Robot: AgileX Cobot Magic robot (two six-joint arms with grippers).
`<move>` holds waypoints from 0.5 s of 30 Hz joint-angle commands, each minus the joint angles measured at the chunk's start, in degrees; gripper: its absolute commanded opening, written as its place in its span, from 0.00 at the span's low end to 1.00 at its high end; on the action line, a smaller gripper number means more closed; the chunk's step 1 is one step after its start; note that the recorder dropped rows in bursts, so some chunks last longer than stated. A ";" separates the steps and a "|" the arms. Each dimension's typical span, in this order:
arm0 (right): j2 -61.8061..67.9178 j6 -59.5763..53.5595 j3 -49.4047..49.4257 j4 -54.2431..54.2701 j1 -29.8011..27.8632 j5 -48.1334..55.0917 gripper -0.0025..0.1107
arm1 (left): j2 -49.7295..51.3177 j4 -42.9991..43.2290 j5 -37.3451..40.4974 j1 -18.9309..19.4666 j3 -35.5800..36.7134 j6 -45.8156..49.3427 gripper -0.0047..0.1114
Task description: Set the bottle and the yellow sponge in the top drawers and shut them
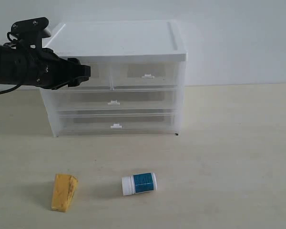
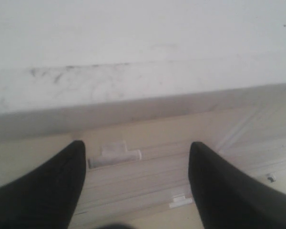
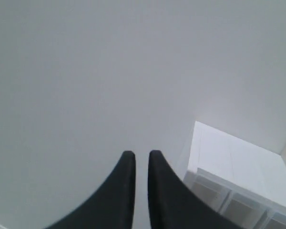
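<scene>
Exterior view: a white cabinet (image 1: 119, 43) stands on a beige table (image 1: 229, 157) against a pale wall (image 1: 238, 28). The black left arm reaches in from the left, and the left claw (image 1: 85, 74) is at the front of the top-left drawer (image 1: 100, 76). The top-right drawer (image 1: 143, 71) beside it sits flush with the frame. Both task things lie on the table in front of the cabinet, well apart from it. The sponge (image 1: 64, 192) is to the left. The bottle (image 1: 139, 183) lies on its side near the sponge, cap toward it. The right claw is out of sight here.

Left wrist view: the left claw (image 2: 137, 144) is spread wide and empty. Its fingers (image 2: 47, 191) flank a small white tab handle (image 2: 115, 156) without touching it.

Right wrist view: the right claw (image 3: 141, 153) points at the bare wall, fingers (image 3: 124, 191) nearly together and gripping nothing. A corner of the cabinet (image 3: 238, 167) shows beyond.
</scene>
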 commanded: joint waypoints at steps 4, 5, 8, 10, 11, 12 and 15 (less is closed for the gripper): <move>15.68 3.32 -10.36 -15.73 0.01 -0.13 0.08 | 0.07 -0.25 -2.02 -0.05 -1.09 0.15 0.55; 19.22 5.78 -11.98 -19.14 0.01 -0.24 0.08 | 0.07 -0.25 -2.13 -0.05 -1.09 0.15 0.55; 29.17 17.10 -15.58 -31.49 0.01 -5.04 0.08 | 0.07 -0.25 -2.13 -0.05 -1.09 0.15 0.55; 36.48 25.57 -16.32 -40.62 0.01 -13.54 0.08 | 0.07 -0.25 -2.13 -0.05 -1.09 0.15 0.55; 40.48 29.74 -16.65 -44.82 0.01 -18.78 0.08 | 0.07 -0.25 -2.13 -0.05 -1.09 0.15 0.55; 43.97 33.15 -17.20 -48.57 0.01 -23.37 0.08 | 0.07 -0.25 -2.13 -0.05 -1.09 0.15 0.55; 56.38 36.72 -20.38 -55.47 0.01 -29.80 0.08 | 0.07 -0.25 -2.13 -0.05 -1.09 0.15 0.55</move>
